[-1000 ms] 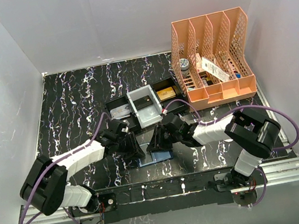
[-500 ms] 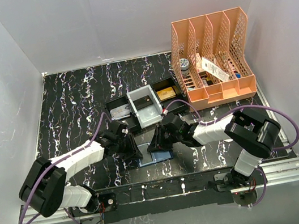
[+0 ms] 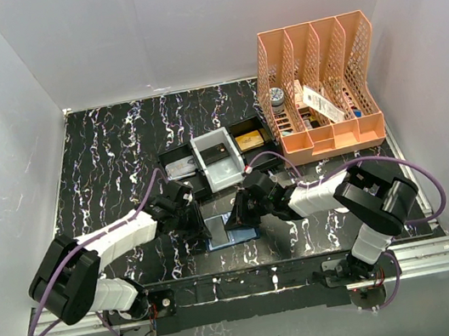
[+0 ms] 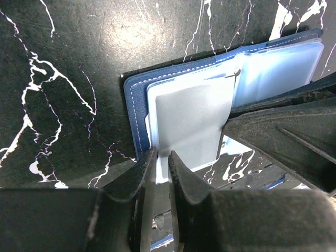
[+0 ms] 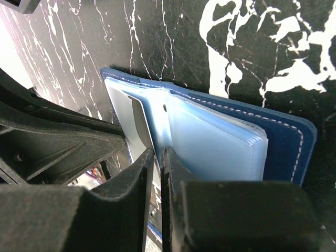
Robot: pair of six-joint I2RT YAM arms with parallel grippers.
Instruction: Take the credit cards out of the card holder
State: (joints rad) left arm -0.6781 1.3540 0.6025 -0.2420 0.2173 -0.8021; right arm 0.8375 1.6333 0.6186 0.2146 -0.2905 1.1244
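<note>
Both grippers on open card holder (image 3: 236, 235), lower centre of top view.
L gripper (image 4: 161, 167) narrow, pinching bottom edge of holder's pale sleeve (image 4: 153, 126), bottom centre of its cam. R gripper (image 5: 156, 163) narrow too, nipping edge of grey credit card (image 5: 137, 123) poking from sleeve, left of centre. Navy cover lies on marbled table (image 3: 110, 153).
</note>
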